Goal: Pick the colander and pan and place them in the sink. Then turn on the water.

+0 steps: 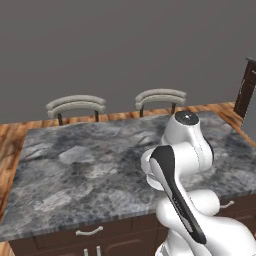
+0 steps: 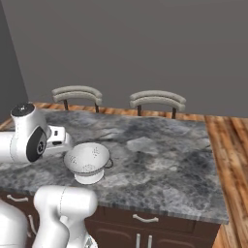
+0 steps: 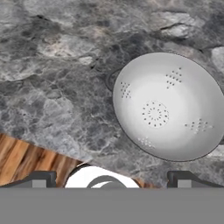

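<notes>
Overhead, my gripper (image 3: 111, 178) hangs w/ jaws spread wide, holding nothing, above the upright white colander (image 3: 168, 106) on the marble counter (image 3: 52, 87).

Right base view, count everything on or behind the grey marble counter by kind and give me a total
White perforated colander bowl: 1
Grey curved-back chairs behind the grey marble counter: 2, one on the left, one on the right
Total: 3

Smooth matt white colander (image 3: 168, 105) with fine perforations on polished grey marbled stone counter (image 2: 160, 155).
</notes>
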